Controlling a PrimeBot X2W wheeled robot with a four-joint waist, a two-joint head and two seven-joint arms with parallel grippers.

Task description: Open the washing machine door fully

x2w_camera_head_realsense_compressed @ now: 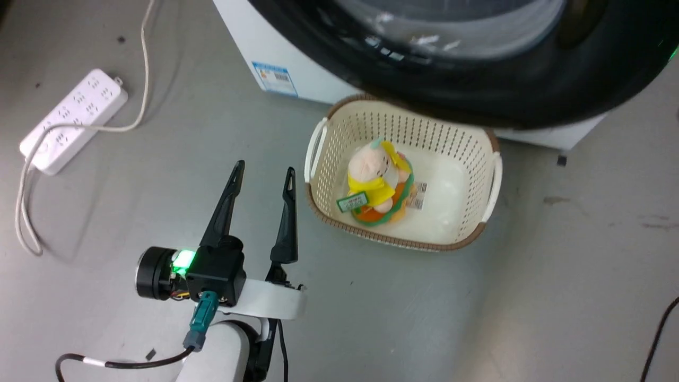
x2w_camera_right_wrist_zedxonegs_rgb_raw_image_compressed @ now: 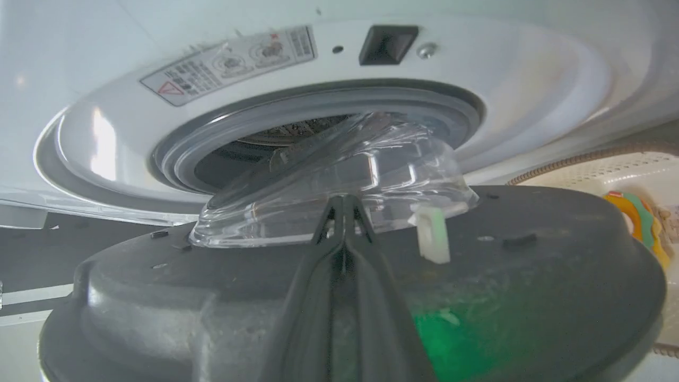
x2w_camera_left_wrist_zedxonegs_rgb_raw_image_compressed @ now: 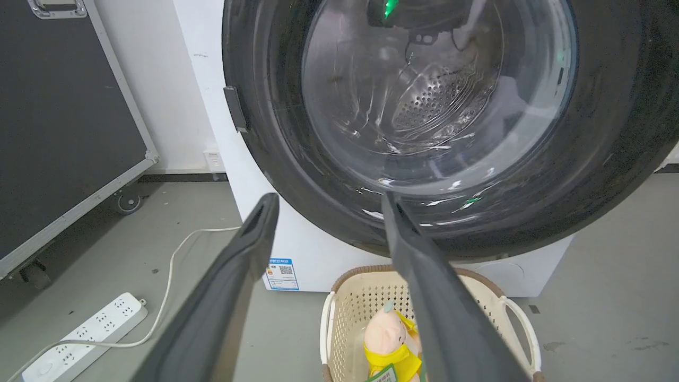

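Note:
The washing machine door [x2w_camera_head_realsense_compressed: 477, 101] stands partly swung out from the white washing machine [x2w_camera_head_realsense_compressed: 238, 32], its glossy black rim over the basket. In the left wrist view the door [x2w_camera_left_wrist_zedxonegs_rgb_raw_image_compressed: 276, 159] faces me, with a small dark piece at its left edge and the steel drum showing through the glass. My left gripper [x2w_camera_head_realsense_compressed: 265, 167] is open and empty, low above the floor, short of the door [x2w_camera_left_wrist_zedxonegs_rgb_raw_image_compressed: 329, 199]. My right gripper [x2w_camera_right_wrist_zedxonegs_rgb_raw_image_compressed: 345, 199] is shut behind the door, its tips against the inner face [x2w_camera_right_wrist_zedxonegs_rgb_raw_image_compressed: 530, 254] at the base of the glass bowl [x2w_camera_right_wrist_zedxonegs_rgb_raw_image_compressed: 339, 180]. The blue-grey gasket [x2w_camera_right_wrist_zedxonegs_rgb_raw_image_compressed: 318, 101] rings the drum opening.
A cream perforated basket [x2w_camera_head_realsense_compressed: 318, 143] holding a plush toy [x2w_camera_head_realsense_compressed: 376, 180] sits on the floor under the door. A white power strip [x2w_camera_head_realsense_compressed: 74, 116] and its cord lie at the left. A black wheeled case [x2w_camera_left_wrist_zedxonegs_rgb_raw_image_compressed: 63, 132] stands left of the washer.

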